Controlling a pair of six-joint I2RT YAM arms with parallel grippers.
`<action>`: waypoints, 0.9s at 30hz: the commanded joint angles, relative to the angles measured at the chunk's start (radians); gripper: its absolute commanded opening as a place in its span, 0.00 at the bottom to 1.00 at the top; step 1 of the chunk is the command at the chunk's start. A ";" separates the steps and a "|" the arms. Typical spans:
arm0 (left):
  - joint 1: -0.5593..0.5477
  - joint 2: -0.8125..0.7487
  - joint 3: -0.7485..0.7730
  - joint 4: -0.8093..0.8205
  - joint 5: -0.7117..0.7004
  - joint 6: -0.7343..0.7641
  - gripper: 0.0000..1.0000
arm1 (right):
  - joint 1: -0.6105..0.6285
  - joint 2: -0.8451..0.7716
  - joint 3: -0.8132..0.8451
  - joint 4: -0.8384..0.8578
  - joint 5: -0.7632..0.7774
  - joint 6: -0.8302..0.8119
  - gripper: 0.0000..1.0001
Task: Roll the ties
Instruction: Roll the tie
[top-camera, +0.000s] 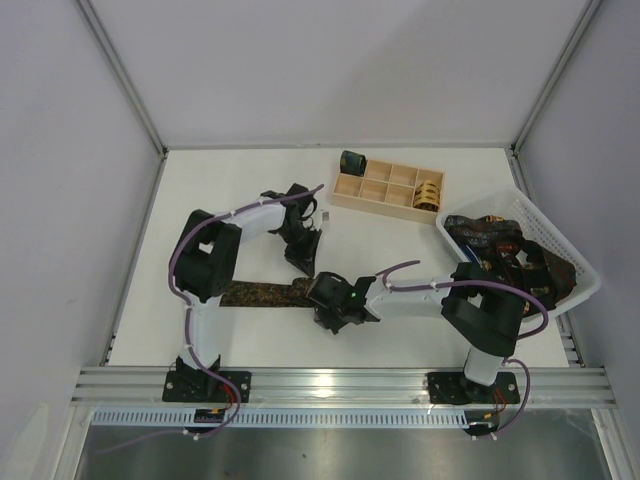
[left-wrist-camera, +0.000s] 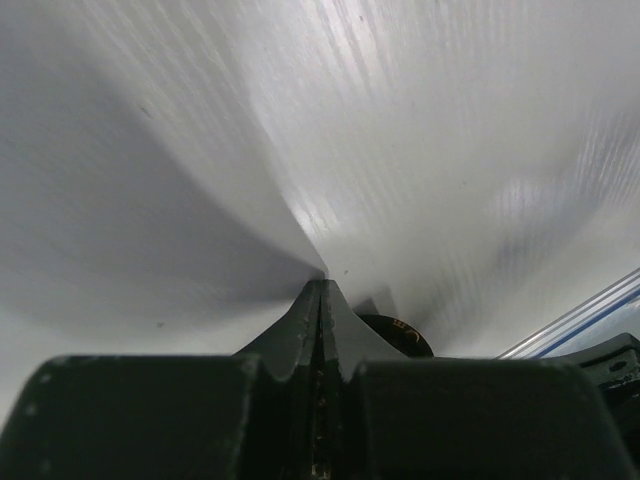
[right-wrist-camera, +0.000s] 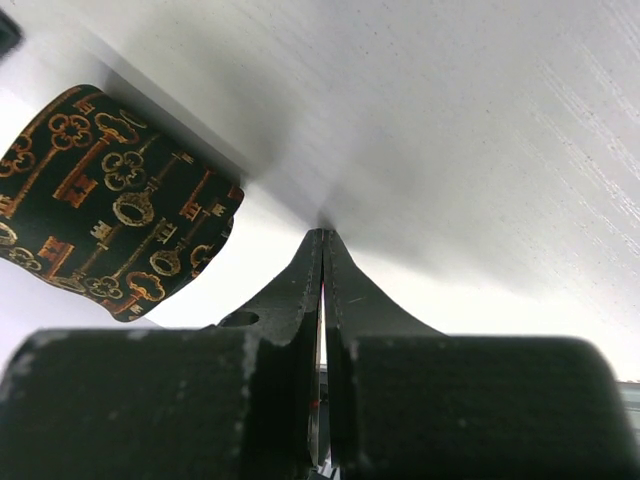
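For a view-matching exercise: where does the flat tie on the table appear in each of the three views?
Top external: the tie lies flat, left of centre, low on the table.
Left wrist: a small piece at the bottom, just right of the fingertips.
Right wrist: at the left edge, gold keys on black.
Shared landmark: the white table.

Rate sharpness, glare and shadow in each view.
Top external: sharp, evenly lit, only faint shadows. Left wrist: the table is streaked by blur, with a glare patch just above the left gripper. Right wrist: the tie shows a crisp key print, the table behind it smeared and shadowed.
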 joint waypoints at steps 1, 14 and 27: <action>-0.027 -0.047 -0.036 0.014 -0.021 0.024 0.07 | 0.003 0.024 -0.038 -0.086 0.028 0.570 0.00; -0.033 -0.058 -0.042 -0.081 -0.102 0.026 0.09 | -0.013 0.087 0.027 -0.061 0.055 0.562 0.00; -0.035 -0.071 -0.035 -0.106 -0.127 0.047 0.09 | -0.058 0.104 0.058 -0.064 0.123 0.495 0.00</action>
